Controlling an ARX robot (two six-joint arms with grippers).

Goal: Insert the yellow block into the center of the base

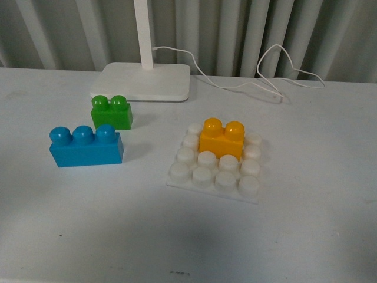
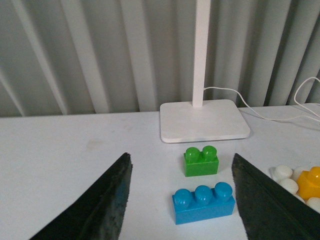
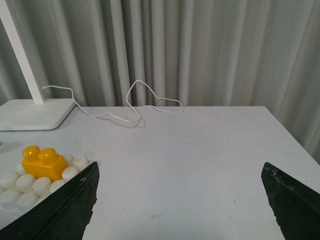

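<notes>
The yellow block (image 1: pixel 221 139) looks like glossy plastic, same shiny finish on the green brick (image 1: pixel 111 112) and blue brick (image 1: pixel 86 147). The base (image 1: pixel 215 167) is white plastic, more satin. The surface (image 1: pixel 306 236) is matt white, the lamp foot (image 1: pixel 147 81) smooth, the curtain (image 3: pixel 200 50) looks like cloth.

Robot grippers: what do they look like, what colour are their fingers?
Only the fingers show, in the wrist views. The left gripper has two black fingers, broad, tapering wedges with a rough, grainy surface. The right gripper has matching black fingers, wedge-shaped too. No cables, markings or arm bodies show, and the front view shows no arm.
</notes>
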